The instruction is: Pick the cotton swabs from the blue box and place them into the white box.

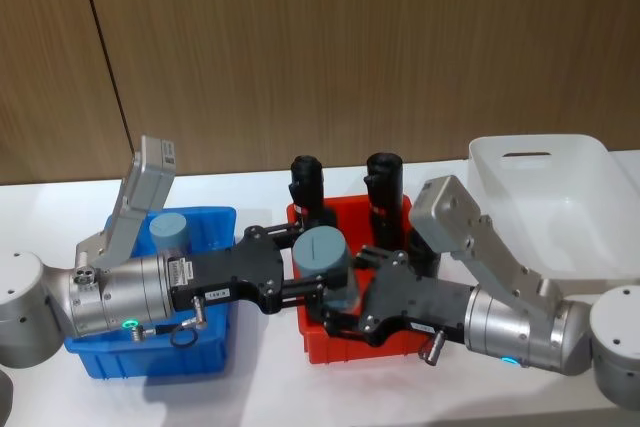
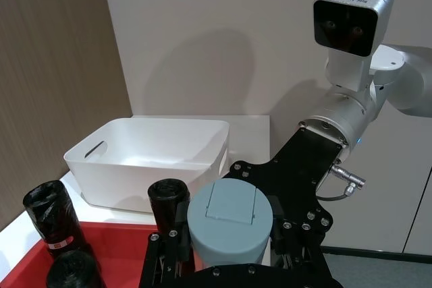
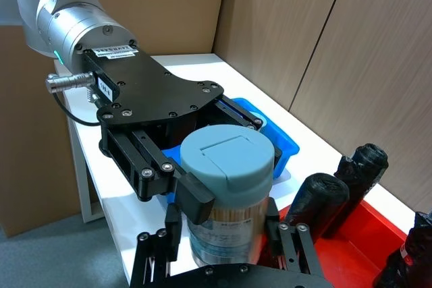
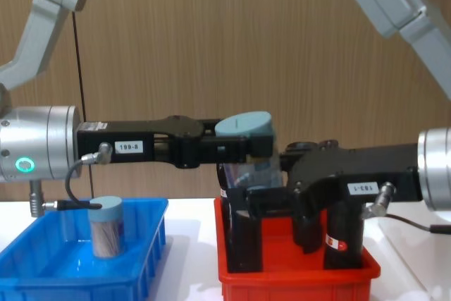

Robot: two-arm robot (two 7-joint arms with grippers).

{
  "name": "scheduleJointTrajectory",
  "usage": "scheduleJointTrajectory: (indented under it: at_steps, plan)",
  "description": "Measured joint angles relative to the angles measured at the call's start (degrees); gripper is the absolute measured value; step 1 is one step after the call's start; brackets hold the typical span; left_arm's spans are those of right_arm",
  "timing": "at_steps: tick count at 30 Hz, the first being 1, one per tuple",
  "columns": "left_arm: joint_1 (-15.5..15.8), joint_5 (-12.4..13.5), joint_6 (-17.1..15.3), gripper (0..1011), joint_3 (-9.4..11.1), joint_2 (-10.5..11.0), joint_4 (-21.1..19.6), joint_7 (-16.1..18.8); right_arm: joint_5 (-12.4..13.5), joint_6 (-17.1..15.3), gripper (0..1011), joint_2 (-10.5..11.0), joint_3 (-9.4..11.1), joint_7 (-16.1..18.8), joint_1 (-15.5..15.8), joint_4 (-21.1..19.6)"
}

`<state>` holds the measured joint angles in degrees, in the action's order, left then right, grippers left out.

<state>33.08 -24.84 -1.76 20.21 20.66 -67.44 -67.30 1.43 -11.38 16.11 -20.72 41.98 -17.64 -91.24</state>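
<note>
A cotton swabs jar (image 1: 320, 252) with a light-blue lid hangs above the red bin, held between both arms. My left gripper (image 1: 305, 269) reaches in from the left and is shut on the jar at its lid (image 3: 226, 160). From the right, my right gripper (image 1: 345, 299) is closing around the clear lower body (image 3: 223, 227). The chest view shows the lid (image 4: 243, 126) in the left gripper's fingers (image 4: 257, 144). Another cotton swabs jar (image 1: 170, 232) stands upright in the blue box (image 1: 215, 352) at the left. At the far right sits the white box (image 1: 590, 232).
The red bin (image 1: 325, 347) lies between the blue and white boxes, directly under the held jar. Black rolls (image 1: 305, 187) (image 1: 385, 182) with red-white labels stand upright along its far side. A wooden wall runs behind the white table.
</note>
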Motion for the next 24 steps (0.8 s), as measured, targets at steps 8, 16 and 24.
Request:
scheduleJointTrajectory:
  at_steps: [8,16,24]
  plan:
    - [0.00,0.00,0.00,669,-0.01,0.01,0.00,0.00,-0.03,-0.10,653,-0.16,-0.34,-0.17,-0.31,0.22]
    - [0.00,0.00,0.00,826,0.00,-0.01,0.00,0.02,0.07,-0.11,649,-0.24,-0.81,-0.34,-0.45,0.28]
    - [0.00,0.00,0.00,1004,0.00,0.00,0.00,0.02,0.57,-0.14,649,0.23,-0.88,-0.84,-0.37,0.11]
